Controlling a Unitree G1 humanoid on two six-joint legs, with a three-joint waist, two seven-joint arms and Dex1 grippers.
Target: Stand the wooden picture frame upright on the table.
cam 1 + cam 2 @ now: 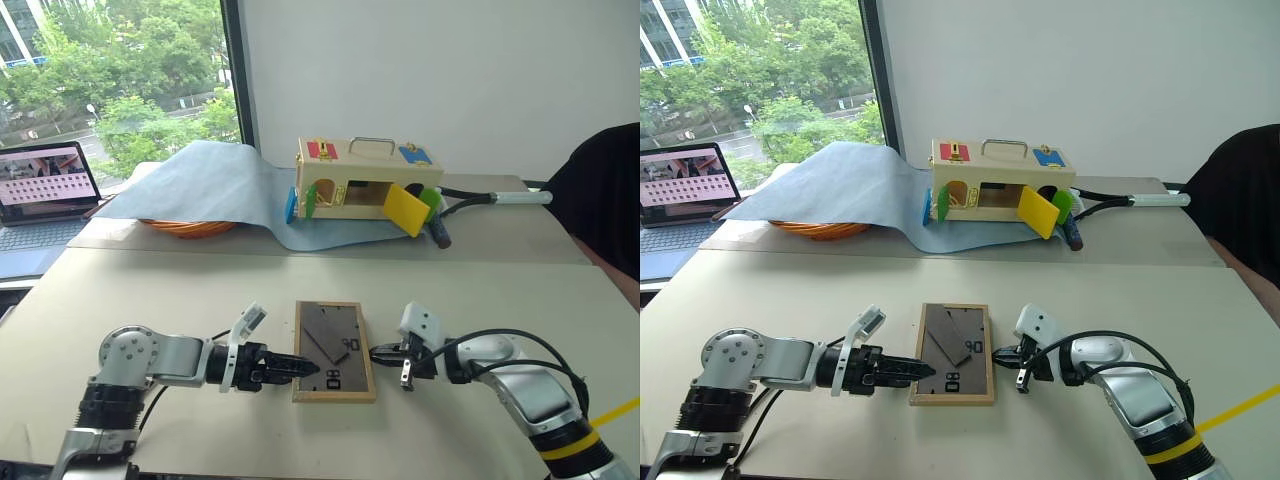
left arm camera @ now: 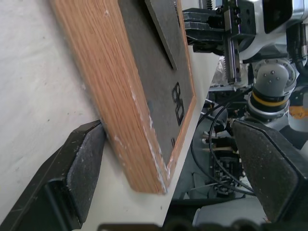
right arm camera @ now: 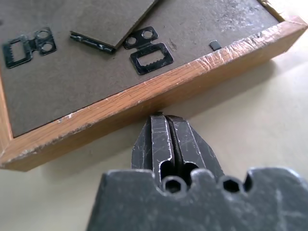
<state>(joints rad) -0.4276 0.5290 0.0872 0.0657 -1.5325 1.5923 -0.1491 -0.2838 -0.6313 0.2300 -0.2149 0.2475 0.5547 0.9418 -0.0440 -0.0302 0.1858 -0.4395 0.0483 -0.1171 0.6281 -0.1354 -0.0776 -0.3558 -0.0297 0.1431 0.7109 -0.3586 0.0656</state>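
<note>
We have the picture frame (image 1: 334,351) lying face down on the surface (image 1: 200,290), our left fingers (image 2: 84,166) spread wide about its near left edge to lift it, we judge, while our right fingers (image 3: 166,139), pressed shut, brace the opposite edge.

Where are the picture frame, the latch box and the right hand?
wooden picture frame (image 1: 334,351): left eye view, on its dark grey back.
wooden latch box (image 1: 345,183): left eye view, on its front wall.
right hand (image 3: 167,124): right wrist view, between its shut fingertips at the frame's edge.
</note>
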